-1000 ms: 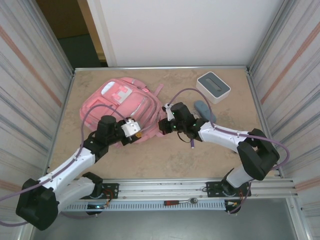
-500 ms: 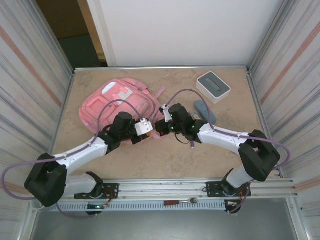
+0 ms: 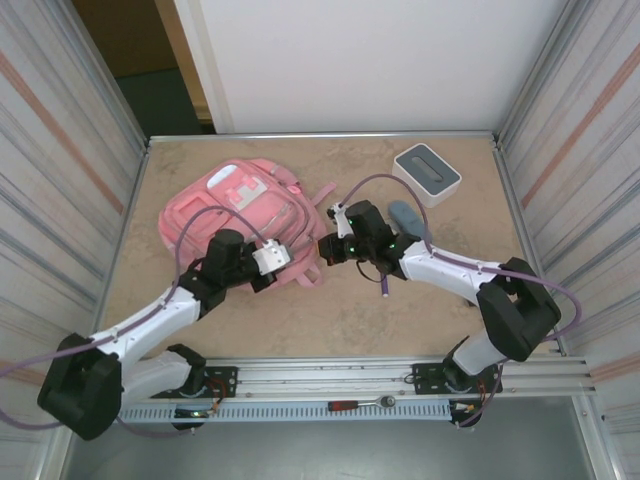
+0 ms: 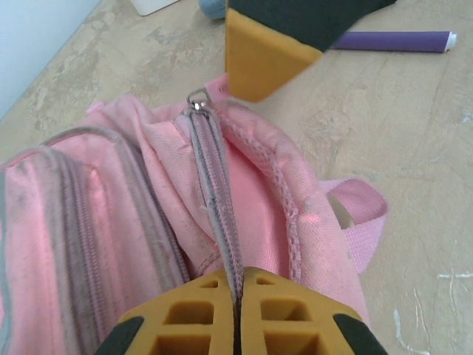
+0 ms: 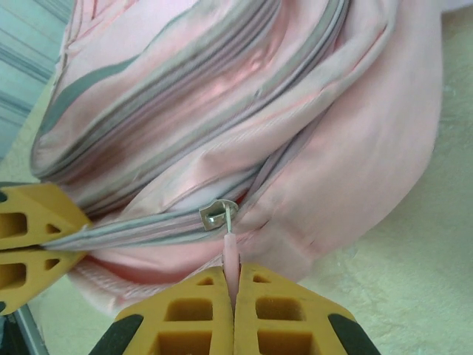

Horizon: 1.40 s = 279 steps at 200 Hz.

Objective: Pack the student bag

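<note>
Apparent zip-opening step on bag (image 3: 270, 200), lying far left on table (image 3: 420, 300): grips zip seam (image 4: 214, 192) in clenched left gripper (image 4: 236, 285), pinches pull tab (image 5: 230, 255) in clenched right gripper (image 5: 233, 285), and next probably calls for drawing tab along seam while anchoring fabric taut against bunching

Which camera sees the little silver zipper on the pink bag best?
The right wrist view: the silver zipper slider sits close in the middle, its pink pull tab pinched by the right gripper. The left wrist view shows it farther off. In the top view it is too small to make out.
</note>
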Tool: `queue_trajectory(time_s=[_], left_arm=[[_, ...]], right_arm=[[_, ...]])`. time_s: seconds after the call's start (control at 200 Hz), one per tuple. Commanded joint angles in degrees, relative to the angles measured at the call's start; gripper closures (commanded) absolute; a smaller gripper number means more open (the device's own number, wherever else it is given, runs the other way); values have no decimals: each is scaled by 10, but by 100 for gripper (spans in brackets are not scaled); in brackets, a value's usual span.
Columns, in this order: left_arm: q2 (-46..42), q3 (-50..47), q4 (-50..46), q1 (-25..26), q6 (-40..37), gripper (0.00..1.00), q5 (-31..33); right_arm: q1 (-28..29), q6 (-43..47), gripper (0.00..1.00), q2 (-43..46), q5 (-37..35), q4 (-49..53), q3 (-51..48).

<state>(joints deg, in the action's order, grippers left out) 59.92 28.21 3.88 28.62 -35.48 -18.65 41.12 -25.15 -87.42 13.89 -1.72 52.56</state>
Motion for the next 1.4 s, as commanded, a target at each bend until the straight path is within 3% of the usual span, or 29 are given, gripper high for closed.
queue_trajectory(time_s=[0.0, 0.195, 0.521, 0.812, 0.937, 1.052, 1.227, 1.393], left_arm=[[-51, -19, 6, -40, 14, 95, -8], [-60, -35, 2, -60, 18, 95, 26], [-7, -12, 14, -56, 29, 94, -25], [36, 19, -15, -22, 25, 71, -11], [54, 35, -17, -5, 25, 66, -3], [80, 49, -20, 2, 24, 67, 6], [95, 64, -26, 6, 22, 83, 7], [77, 64, -22, 6, 19, 87, 1]], right_arm=[[-36, 16, 100, -21, -68, 41, 28], [-28, 22, 100, -24, -48, 37, 48], [9, 24, 100, -16, 46, -6, 29], [28, -14, 100, -2, 85, -53, 15], [30, -19, 100, 9, 96, -55, 13], [34, -25, 100, 19, 110, -65, 9], [41, -24, 100, 31, 136, -76, 4], [46, -17, 100, 35, 167, -81, 1]])
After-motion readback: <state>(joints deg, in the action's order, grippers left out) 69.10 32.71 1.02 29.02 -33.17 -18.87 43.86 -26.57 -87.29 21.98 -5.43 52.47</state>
